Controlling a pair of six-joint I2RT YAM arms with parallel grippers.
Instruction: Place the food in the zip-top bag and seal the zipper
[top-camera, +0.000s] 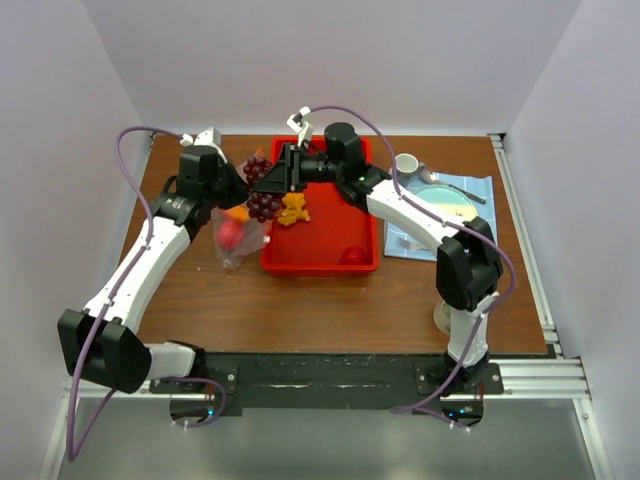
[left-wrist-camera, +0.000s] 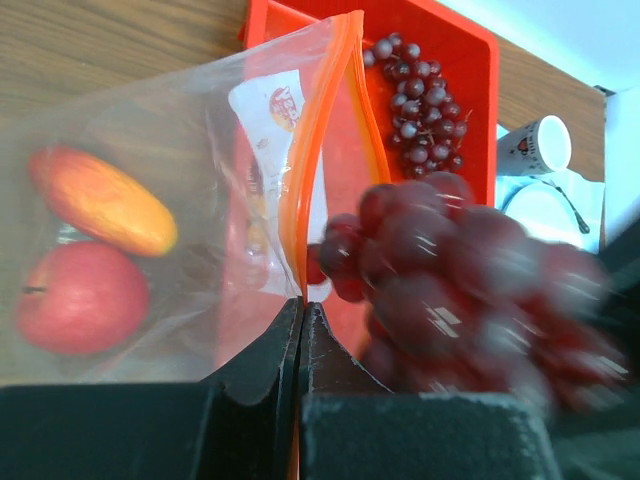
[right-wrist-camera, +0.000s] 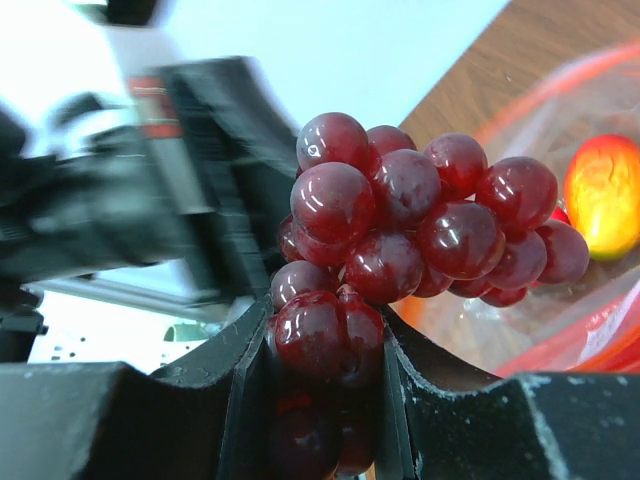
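Grape bunch (right-wrist-camera: 420, 220) right at the mouth now, dark purple, wedged tight between the jaws of the right pincer (right-wrist-camera: 325, 335), most of the cluster bulging out past the fingertips, just beside the opening of the zip-top bag (left-wrist-camera: 190, 120). Left pincer (left-wrist-camera: 302, 315) fully closed, pinching the bag's edge at the orange-red zipper (left-wrist-camera: 290, 230). Zipper unsealed, its two strips parted.

Inside the clear pouch already: round red fruit (left-wrist-camera: 80, 297) low down, orange-yellow piece (left-wrist-camera: 100, 200) just above it. White label patch (left-wrist-camera: 270, 110) showing through the plastic.

Bag on the left half of the bench (top-camera: 300, 310), just beside the left wall of the red tray (top-camera: 320, 268). Tray set mid-bench toward the far edge, holding a second grape bunch (left-wrist-camera: 420, 90), a lumpy yellow-orange cluster (top-camera: 293, 210) near its left wall, and a second red fruit (top-camera: 352, 255) by its near wall.

Off toward the far right corner: white cup (top-camera: 405, 163) and plate (top-camera: 447, 198), well apart from the bag.
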